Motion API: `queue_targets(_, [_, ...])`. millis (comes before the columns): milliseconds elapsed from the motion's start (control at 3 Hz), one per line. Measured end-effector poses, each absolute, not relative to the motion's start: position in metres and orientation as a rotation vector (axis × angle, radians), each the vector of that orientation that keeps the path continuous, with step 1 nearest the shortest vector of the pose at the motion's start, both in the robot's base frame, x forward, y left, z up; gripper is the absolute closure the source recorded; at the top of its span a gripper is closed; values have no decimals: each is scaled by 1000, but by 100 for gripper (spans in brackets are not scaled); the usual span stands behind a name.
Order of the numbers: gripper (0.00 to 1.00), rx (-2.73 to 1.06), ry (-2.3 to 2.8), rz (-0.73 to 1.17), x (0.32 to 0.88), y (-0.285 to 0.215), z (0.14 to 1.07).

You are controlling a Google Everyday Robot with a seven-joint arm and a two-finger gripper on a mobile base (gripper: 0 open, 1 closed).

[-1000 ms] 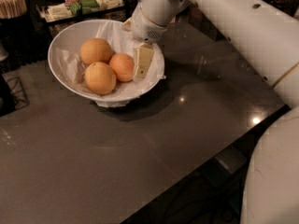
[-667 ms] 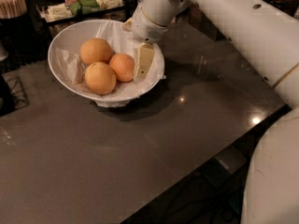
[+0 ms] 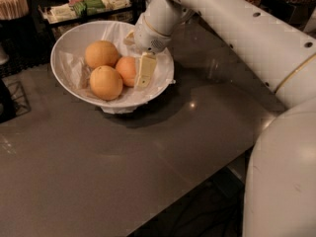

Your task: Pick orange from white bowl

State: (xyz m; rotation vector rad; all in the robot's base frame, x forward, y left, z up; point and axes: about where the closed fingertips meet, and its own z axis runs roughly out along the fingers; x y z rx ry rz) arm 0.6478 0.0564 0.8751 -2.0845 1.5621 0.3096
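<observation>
The white bowl (image 3: 69, 43), lined with crinkled white paper, stands at the back left of the dark table. It holds three fruits. The orange (image 3: 126, 69) is the deeper reddish one on the right side of the bowl. Two paler fruits lie to its left, one behind (image 3: 101, 53) and one in front (image 3: 106, 82). My gripper (image 3: 143, 73) reaches down into the bowl from the upper right. Its pale tip sits right against the orange's right side. The white arm (image 3: 237, 28) runs from it to the right edge of the view.
A dark tray of packets (image 3: 86, 6) and a holder of wooden sticks (image 3: 12, 4) stand behind the bowl. A dark object (image 3: 7, 102) sits at the left edge. The table's front edge (image 3: 197, 181) runs diagonally at the lower right, next to my white body (image 3: 281, 181).
The gripper has edged slightly down and left, closer against the orange. The bowl and the fruits have not moved.
</observation>
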Motion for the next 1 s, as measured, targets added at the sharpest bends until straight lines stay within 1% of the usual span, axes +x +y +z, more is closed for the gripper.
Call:
queue_targets(333, [9,-2084,1562,310,648,56,875])
queue_targets(667, [15,-2075,1567,311,648,54,873])
queue_targets(1000, [25,-2067,1569,318,647,53,868])
